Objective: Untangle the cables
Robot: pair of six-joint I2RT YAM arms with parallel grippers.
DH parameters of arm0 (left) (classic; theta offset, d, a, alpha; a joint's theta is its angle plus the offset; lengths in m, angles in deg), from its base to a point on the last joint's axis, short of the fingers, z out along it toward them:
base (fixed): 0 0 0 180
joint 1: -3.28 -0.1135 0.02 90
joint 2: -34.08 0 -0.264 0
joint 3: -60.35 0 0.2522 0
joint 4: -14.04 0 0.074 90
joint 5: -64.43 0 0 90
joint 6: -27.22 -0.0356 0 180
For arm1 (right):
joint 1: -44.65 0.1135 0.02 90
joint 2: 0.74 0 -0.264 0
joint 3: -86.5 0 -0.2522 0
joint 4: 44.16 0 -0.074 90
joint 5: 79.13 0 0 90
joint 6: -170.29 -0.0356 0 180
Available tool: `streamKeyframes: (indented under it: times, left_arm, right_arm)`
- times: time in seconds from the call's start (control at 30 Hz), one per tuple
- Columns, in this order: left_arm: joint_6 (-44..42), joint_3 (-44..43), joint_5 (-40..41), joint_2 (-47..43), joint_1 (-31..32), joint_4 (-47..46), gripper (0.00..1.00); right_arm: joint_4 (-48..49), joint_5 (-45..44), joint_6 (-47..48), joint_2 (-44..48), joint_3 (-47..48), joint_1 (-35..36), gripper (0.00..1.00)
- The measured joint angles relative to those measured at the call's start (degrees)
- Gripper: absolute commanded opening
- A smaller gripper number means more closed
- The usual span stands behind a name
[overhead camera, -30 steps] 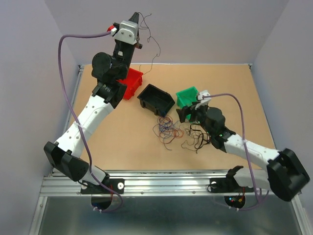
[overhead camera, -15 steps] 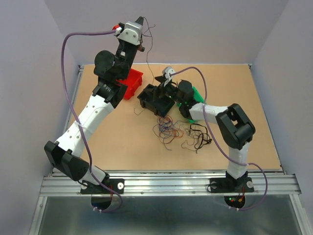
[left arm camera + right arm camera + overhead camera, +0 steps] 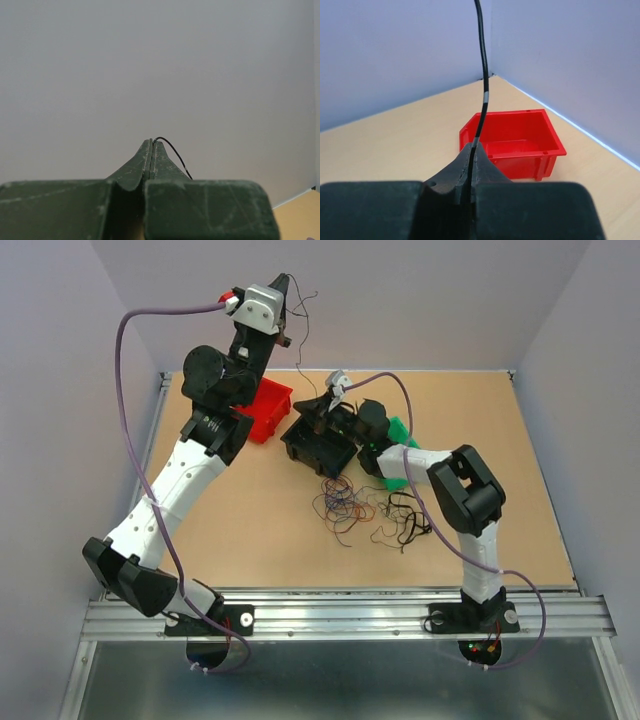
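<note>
Robot lab cell: plain walls (image 3: 420,300), aluminium rail (image 3: 340,610), wooden tabletop (image 3: 250,520)

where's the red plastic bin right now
In the top view, the red plastic bin sits left of the black plastic bin, partly under the left arm.

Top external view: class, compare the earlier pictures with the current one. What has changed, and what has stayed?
The right gripper swung from beside the tangle over to the black bin and closed on the black wire hanging from the left gripper. The left gripper stayed raised, shut on that wire; the tangle and red bin did not move.
</note>
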Motion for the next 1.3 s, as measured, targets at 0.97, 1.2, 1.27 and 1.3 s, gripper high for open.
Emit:
streamKeyframes:
  times: [0.97,1.2,1.27,1.3]
  left_arm:
    - [-0.3,6.8,0.3,-0.2,0.0,-0.3,0.00]
    - [-0.1,9.8,0.3,-0.2,0.0,-1.3,0.00]
    - [0.2,10.6,0.3,-0.2,-0.1,-1.6,0.00]
    - [0.3,11.0,0.3,-0.2,-0.3,-1.7,0.00]
  right_arm:
    - [1.9,-15.7,22.1,-5.6,6.5,-0.5,0.01]
    - [1.4,-17.0,26.4,-9.3,6.5,-1.2,0.01]
    - [2.0,-17.0,26.8,-9.3,6.4,-1.4,0.01]
    - [2.2,-17.0,26.8,-9.2,6.2,-1.5,0.01]
